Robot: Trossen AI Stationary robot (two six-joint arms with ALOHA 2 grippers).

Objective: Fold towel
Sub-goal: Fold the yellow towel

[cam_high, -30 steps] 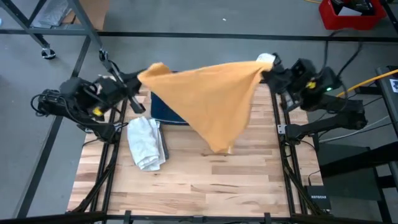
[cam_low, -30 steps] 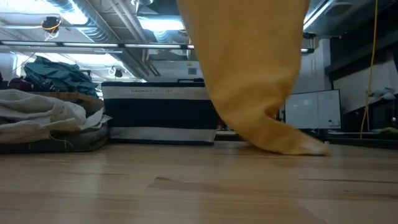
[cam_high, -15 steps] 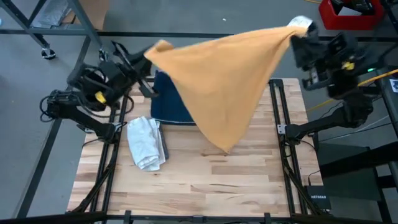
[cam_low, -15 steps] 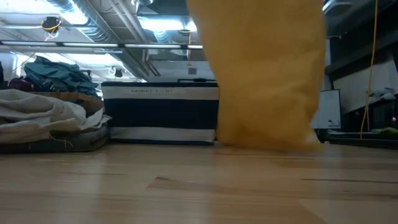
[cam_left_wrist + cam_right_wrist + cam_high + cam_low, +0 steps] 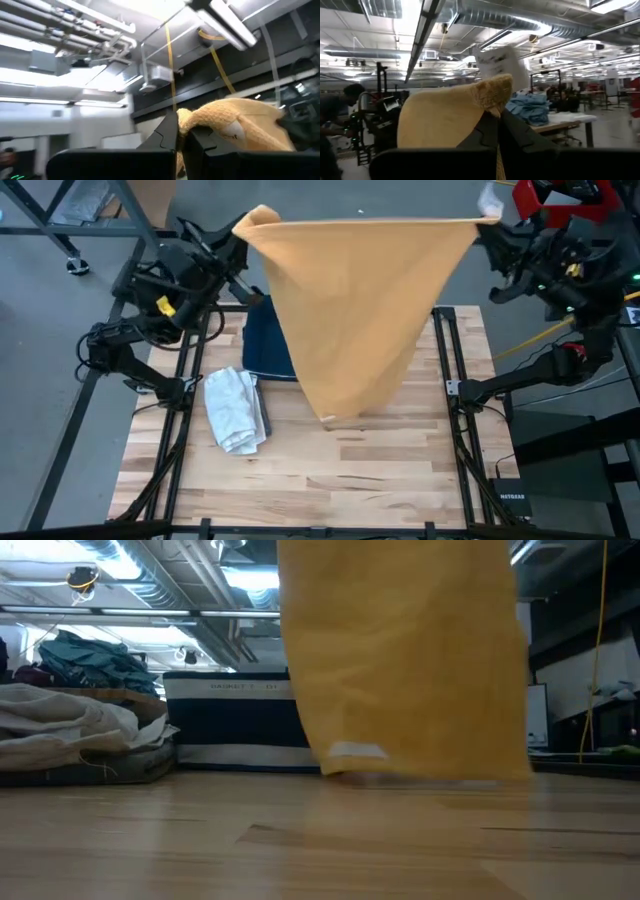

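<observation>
While both arms are raised at the far end of the table, an orange towel hangs spread between them, filling the upper centre of the high view. The left gripper, at upper left of that frame, is clamped tight on one top corner; the left wrist view shows its dark fingers pinched together with orange fabric bunched against them. The right gripper, at upper right, is likewise closed on the opposite corner, the cloth rising between its fingers in the right wrist view. The top edge runs nearly straight between the two grippers. The cloth narrows downward to a hem just above the wooden table; in the low view the lower edge hangs across the centre, and contact with the tabletop cannot be confirmed.

A dark blue basket stands behind the towel at centre left, partly covered by it. A crumpled white cloth lies on the table at left, clear of the towel.
</observation>
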